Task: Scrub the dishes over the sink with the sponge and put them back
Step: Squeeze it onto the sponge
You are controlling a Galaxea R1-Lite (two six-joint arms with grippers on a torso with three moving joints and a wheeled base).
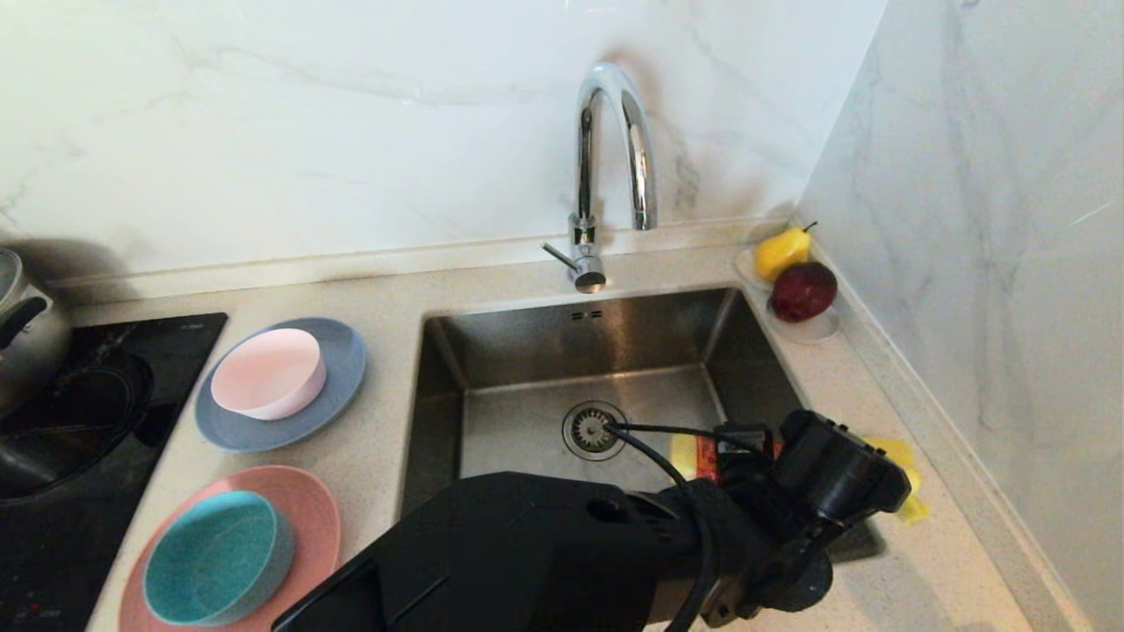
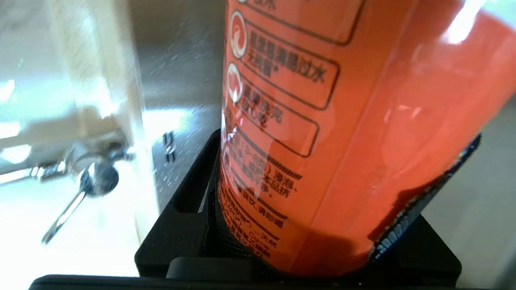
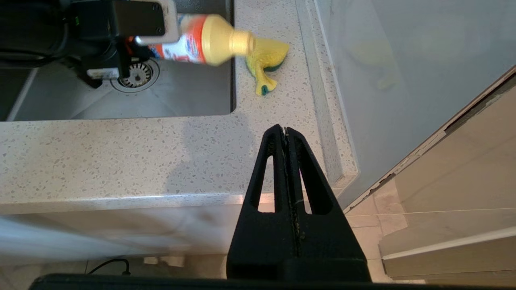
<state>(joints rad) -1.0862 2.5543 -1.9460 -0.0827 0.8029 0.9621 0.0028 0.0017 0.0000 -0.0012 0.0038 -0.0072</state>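
Observation:
My left gripper is shut on an orange dish-soap bottle, held lying sideways above the right edge of the sink. The bottle's yellow cap points at the sponge, yellow with a green layer, which lies crumpled on the counter right of the basin. In the head view the sponge is mostly hidden behind my left wrist. Left of the sink, a pale pink bowl sits on a grey-blue plate, and a teal bowl on a salmon-pink plate. My right gripper is shut and empty, parked off the counter's front edge.
A chrome gooseneck faucet stands behind the sink. A small white dish with a pear and a dark red apple sits in the back right corner by the wall. A pot and a black cooktop are at the far left.

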